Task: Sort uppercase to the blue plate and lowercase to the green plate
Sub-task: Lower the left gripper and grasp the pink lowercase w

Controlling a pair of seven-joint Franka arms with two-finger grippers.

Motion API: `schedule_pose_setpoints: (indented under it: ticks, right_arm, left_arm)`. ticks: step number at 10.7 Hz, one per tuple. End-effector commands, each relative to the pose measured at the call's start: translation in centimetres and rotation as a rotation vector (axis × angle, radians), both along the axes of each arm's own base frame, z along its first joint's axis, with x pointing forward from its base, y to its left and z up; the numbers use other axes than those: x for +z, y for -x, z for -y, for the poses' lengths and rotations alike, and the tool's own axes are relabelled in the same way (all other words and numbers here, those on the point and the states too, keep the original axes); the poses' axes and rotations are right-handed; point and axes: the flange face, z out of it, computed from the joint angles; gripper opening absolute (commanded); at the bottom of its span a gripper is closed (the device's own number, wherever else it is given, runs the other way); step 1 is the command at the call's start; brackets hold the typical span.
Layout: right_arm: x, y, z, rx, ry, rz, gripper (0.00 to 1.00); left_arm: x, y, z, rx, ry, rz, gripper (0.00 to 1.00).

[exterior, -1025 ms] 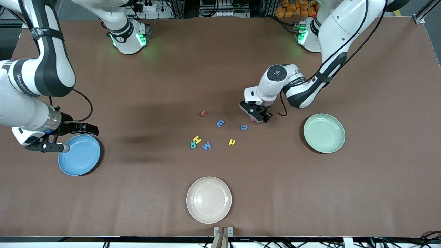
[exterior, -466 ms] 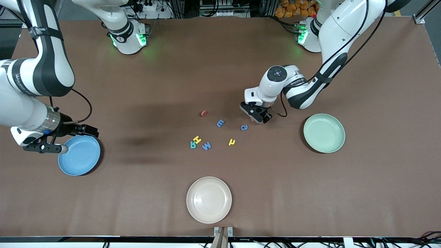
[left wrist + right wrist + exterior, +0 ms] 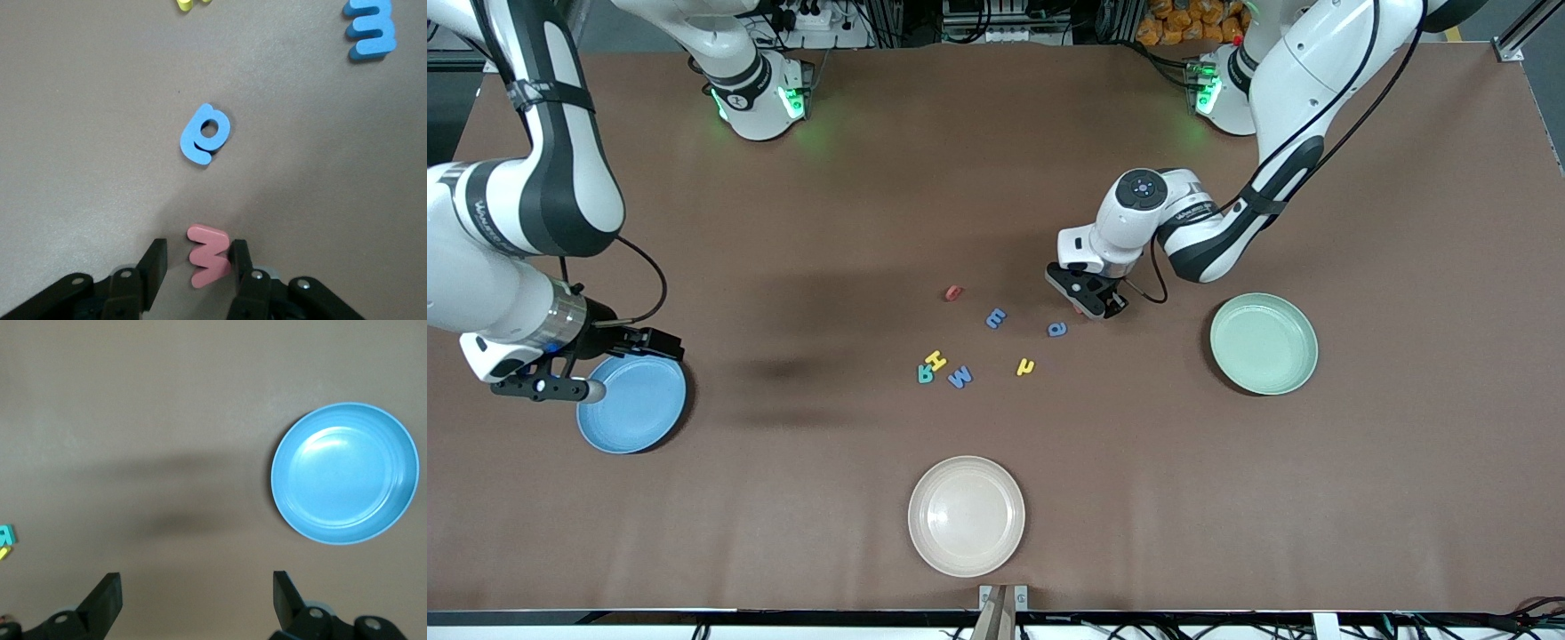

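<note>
The left gripper (image 3: 197,257) is down at the table in the middle of the picture, just above the bunch of letters. Its two fingers are close together with the red w (image 3: 208,263) between them: one finger touches the w and the other has a little gap (so it is not squeezed tight). The blue a-like letter (image 3: 1057,329) lies just beside it, not touching, and the blue E-shaped letter (image 3: 996,317) and yellow h (image 3: 1025,365) are near. The green plate (image 3: 1263,384) sits toward the left arm's end, with bare brown table between it and the gripper. The yellow H (image 3: 935,360), green R (image 3: 925,375) and blue M (image 3: 959,377) huddle close, and the red rounded letter (image 3: 953,292) lies alone. The right gripper (image 3: 197,597) waits with fingers wide apart over the edge of the blue plate (image 3: 640,422). A beige plate (image 3: 967,556) sits low in the picture, near the table's edge.
</note>
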Motion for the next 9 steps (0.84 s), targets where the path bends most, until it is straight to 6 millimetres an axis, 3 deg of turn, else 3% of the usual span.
schedule_pose_setpoints:
  ticks: [1,7,9]
  right_arm:
    - [-0.9,-0.5,-0.3,-0.021,-0.024,0.005,1.0]
    - [-2.5,-0.7,-0.4,-0.02,-0.023,-0.012,1.0]
    - [-3.2,-0.9,-0.5,-0.019,-0.023,-0.018,1.0]
  left_arm:
    - [-0.6,0.1,0.3,-0.012,0.002,0.011,0.36]
    - [-0.1,-0.5,-0.1,-0.012,-0.013,0.025,0.02]
    - [0.9,-1.4,-1.1,-0.007,-0.051,0.045,0.0]
